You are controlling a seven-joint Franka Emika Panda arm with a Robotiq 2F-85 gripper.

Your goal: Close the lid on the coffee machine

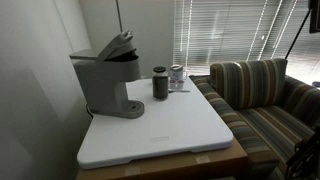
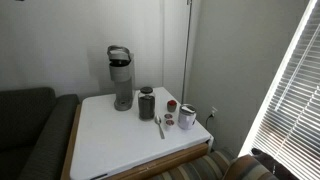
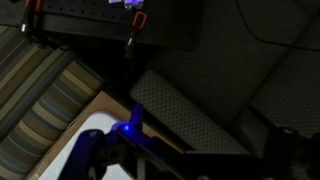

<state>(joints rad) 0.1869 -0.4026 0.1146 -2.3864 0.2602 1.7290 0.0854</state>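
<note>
The grey coffee machine (image 1: 108, 85) stands at the back of the white table (image 1: 165, 135), and shows in both exterior views (image 2: 121, 88). Its lid (image 1: 120, 45) is tilted up and open above the head; from the front it shows as a raised loop (image 2: 118, 52). Dark parts of my gripper show at the lower right edge of the first exterior view. In the wrist view only dark parts of my gripper (image 3: 135, 155) with a blue light show at the bottom edge, above a table corner (image 3: 85, 135). The fingers are too dark to make out. The machine is out of the wrist view.
A dark cylindrical jar (image 1: 160, 83) and a small whitish mug (image 1: 177, 76) stand beside the machine. A spoon (image 2: 159, 126) and small items lie near them. A striped sofa (image 1: 260, 100) and a dark sofa (image 2: 30, 130) flank the table. Window blinds (image 2: 295, 100) hang close by.
</note>
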